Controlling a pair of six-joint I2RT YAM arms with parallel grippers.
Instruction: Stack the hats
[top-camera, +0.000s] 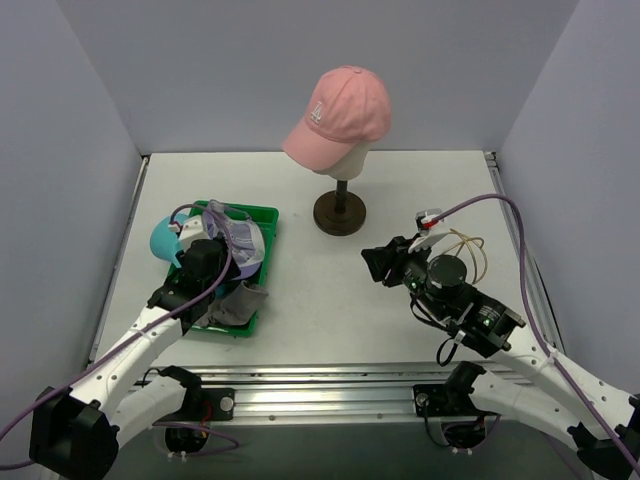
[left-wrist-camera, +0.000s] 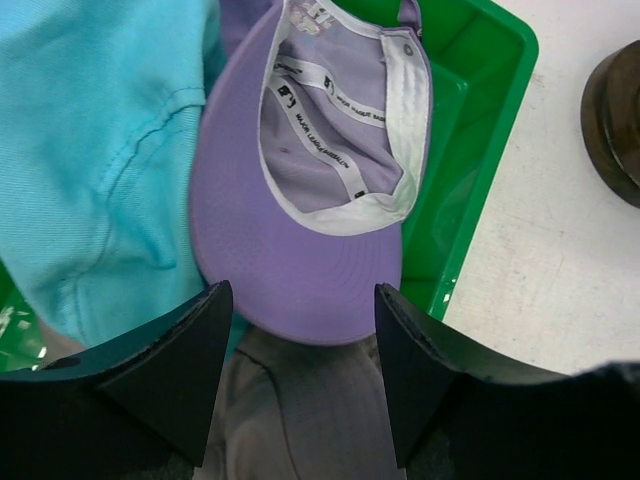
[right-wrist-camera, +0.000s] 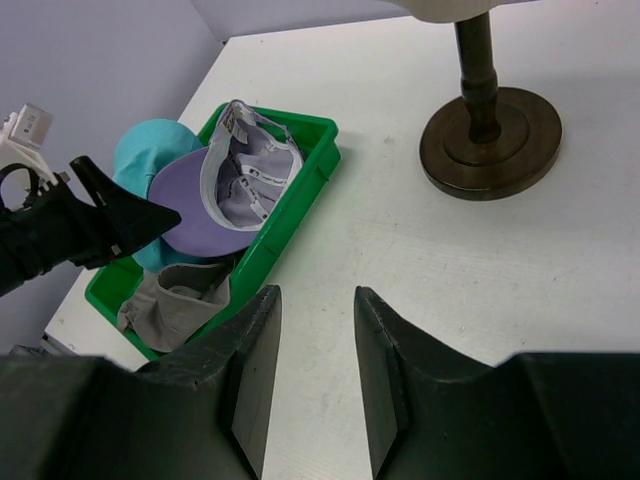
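Observation:
A pink cap (top-camera: 338, 118) sits on the mannequin head at the back. In the green tray (top-camera: 268, 216) lie an upturned lavender cap (left-wrist-camera: 300, 230), a teal bucket hat (left-wrist-camera: 100, 150) to its left and a grey bucket hat (left-wrist-camera: 300, 400) nearest me. My left gripper (left-wrist-camera: 305, 300) hovers open over the tray, the lavender brim's edge and the grey hat showing between its fingers. My right gripper (right-wrist-camera: 315, 300) is open and holds nothing. It hangs over bare table right of the tray, pointing at it.
The mannequin's dark round stand (right-wrist-camera: 490, 135) rests on the table behind and right of the tray (right-wrist-camera: 300, 190). Grey walls close in the left, back and right sides. A metal rail runs along the near edge (top-camera: 330, 385).

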